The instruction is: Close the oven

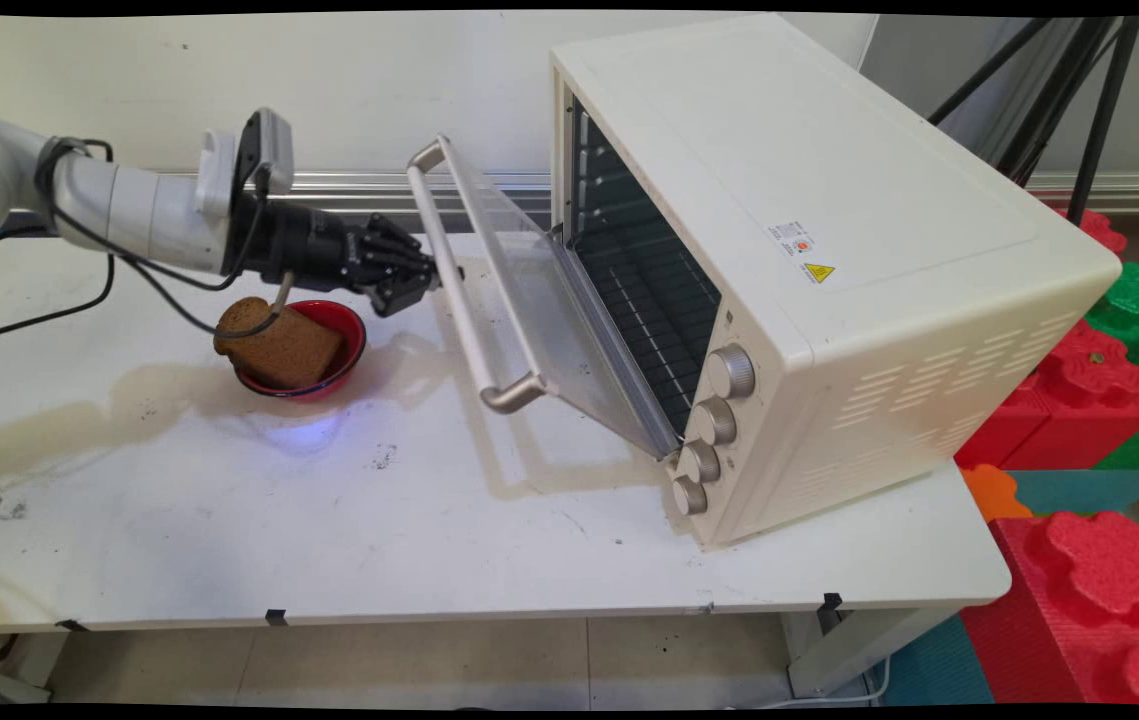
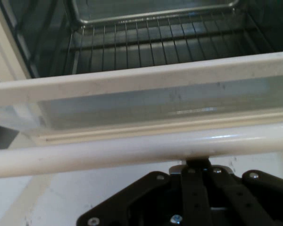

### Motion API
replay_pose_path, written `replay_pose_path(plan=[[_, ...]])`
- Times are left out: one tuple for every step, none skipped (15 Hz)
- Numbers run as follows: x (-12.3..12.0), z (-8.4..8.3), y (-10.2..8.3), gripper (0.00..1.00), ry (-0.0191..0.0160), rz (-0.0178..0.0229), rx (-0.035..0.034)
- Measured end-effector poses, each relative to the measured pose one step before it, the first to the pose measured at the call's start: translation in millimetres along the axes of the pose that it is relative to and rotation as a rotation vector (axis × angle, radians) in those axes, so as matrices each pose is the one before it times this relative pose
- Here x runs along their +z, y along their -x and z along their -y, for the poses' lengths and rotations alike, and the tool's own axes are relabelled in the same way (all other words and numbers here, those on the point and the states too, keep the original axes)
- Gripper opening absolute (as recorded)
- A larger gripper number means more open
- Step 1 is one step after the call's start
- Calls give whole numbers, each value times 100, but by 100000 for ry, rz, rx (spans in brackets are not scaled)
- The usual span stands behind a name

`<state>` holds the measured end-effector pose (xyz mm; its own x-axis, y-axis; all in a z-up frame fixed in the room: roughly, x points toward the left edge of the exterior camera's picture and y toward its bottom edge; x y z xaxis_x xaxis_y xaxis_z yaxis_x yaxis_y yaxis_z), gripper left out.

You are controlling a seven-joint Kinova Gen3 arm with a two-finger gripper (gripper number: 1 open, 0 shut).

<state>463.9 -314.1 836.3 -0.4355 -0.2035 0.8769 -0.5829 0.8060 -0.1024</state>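
A cream toaster oven [image 1: 829, 220] stands on the white table [image 1: 329, 520] with its glass door [image 1: 529, 300] hanging partly open, tilted towards the left. My gripper [image 1: 426, 276] is level with the door's metal handle [image 1: 459, 300] and touches it near the middle. In the hand view the handle [image 2: 132, 151] runs across just above my gripper [image 2: 198, 163], which is shut with its fingertips together against the bar and nothing held. Past the door [image 2: 155, 101] I see the wire rack [image 2: 155, 42] inside the oven. A brown slice of bread [image 1: 279, 345] lies in a red bowl [image 1: 347, 325] just under my wrist.
Black cables hang from the arm over the bowl. Red, green and orange foam blocks [image 1: 1089, 590] are stacked on the floor past the table's right edge. A black tripod [image 1: 1079, 90] stands behind the oven. The oven's knobs [image 1: 714, 420] face left.
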Motion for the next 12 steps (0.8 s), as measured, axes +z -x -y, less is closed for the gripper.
replay_pose_path(plan=[[308, 27, -422, 0, -104, -686, -209], [227, 24, -285, 0, -84, -434, -104], [331, 27, -403, 0, -75, -603, -122], [395, 48, -451, 0, -73, -648, -70], [345, 54, -395, 0, -118, -547, 9], [266, 44, -305, 0, -90, -409, 13], [245, 64, -279, 0, -152, -308, 117], [207, 55, -221, 0, -96, -170, 158], [128, 45, -147, 0, -98, -105, 131], [110, 58, -132, 0, -140, -44, 246], [76, 41, -124, 0, -76, -34, 284], [44, 35, -88, 0, -36, 7, 264]])
